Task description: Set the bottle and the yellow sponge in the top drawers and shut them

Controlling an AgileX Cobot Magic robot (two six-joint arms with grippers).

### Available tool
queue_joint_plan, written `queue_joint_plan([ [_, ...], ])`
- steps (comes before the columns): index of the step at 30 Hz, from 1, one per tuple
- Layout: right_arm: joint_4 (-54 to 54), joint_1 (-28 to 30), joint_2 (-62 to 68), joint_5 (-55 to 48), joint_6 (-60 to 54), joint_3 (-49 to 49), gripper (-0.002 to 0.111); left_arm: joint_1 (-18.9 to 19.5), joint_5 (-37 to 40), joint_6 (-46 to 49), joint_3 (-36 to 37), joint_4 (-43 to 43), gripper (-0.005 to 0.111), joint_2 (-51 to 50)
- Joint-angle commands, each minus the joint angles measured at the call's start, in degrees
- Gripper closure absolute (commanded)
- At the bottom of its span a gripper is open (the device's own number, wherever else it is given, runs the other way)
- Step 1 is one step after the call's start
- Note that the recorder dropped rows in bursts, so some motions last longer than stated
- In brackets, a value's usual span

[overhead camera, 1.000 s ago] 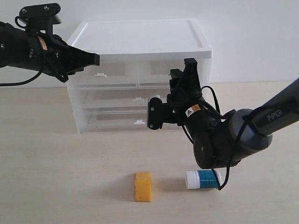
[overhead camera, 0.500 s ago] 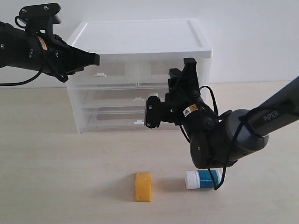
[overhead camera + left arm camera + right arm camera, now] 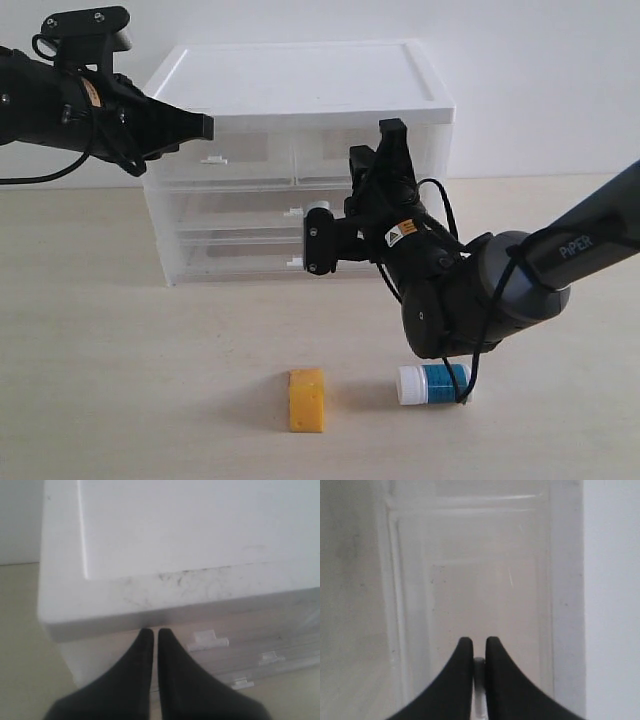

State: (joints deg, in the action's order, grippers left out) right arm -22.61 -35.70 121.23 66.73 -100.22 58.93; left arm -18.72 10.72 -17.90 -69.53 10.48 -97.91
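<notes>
The yellow sponge point(image 3: 307, 400) lies on the table in front of the chest point(image 3: 300, 75). To its right the bottle point(image 3: 432, 383) lies on its side, white cap to the left, just below my right arm. My right gripper point(image 3: 369, 160) point(image 3: 479, 642) is shut on the small white handle point(image 3: 479, 667) of the top right drawer point(image 3: 480, 590), which is still closed. My left gripper point(image 3: 208, 127) point(image 3: 152, 631) is shut and empty, hovering at the chest's upper left front edge, above the top left drawer's handle point(image 3: 210, 640), point(image 3: 213, 159).
The two full-width lower drawers point(image 3: 230, 255) are closed, their handles point(image 3: 270, 656) showing in a column. My right arm's bulk point(image 3: 470, 290) stands between the chest and the bottle. A white wall rises behind the chest.
My right gripper has barely moved but has closed on the drawer handle; the drawer has not yet been drawn out. The left arm, sponge and bottle have not moved.
</notes>
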Motion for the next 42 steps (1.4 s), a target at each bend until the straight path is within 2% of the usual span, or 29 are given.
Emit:
queue_joint_plan([
  [1, -4.7, 1.9, -0.5, 3.2, -0.6, 2.3, 0.108, 0.2, -4.8, -0.2, -0.4, 0.5, 0.103, -1.3],
  [6, -6.6, 1.7, -0.5, 3.2, -0.5, 2.3, 0.108, 0.2, -4.8, -0.2, -0.4, 0.5, 0.103, -1.3],
  [20, -11.9, -3.7, -0.9, 3.2, -5.1, 2.2, 0.108, 0.2, -4.7, -0.2, -0.4, 0.5, 0.103, -1.3],
  [31, -14.0, -6.8, -8.6, 3.2, -4.4, -8.1, 0.108, 0.2, -4.7, -0.2, -0.4, 0.5, 0.103, -1.3],
  [39, -19.2, -9.7, -9.7, 3.2, -6.9, -9.3, 0.108, 0.2, -3.5, -0.2, -0.4, 0.5, 0.103, -1.3],
  [42, -17.1, -9.7, -9.7, 3.2, -7.6, -9.8, 0.104, 0.2, -3.5, -0.2, -0.4, 0.5, 0.103, -1.3],
])
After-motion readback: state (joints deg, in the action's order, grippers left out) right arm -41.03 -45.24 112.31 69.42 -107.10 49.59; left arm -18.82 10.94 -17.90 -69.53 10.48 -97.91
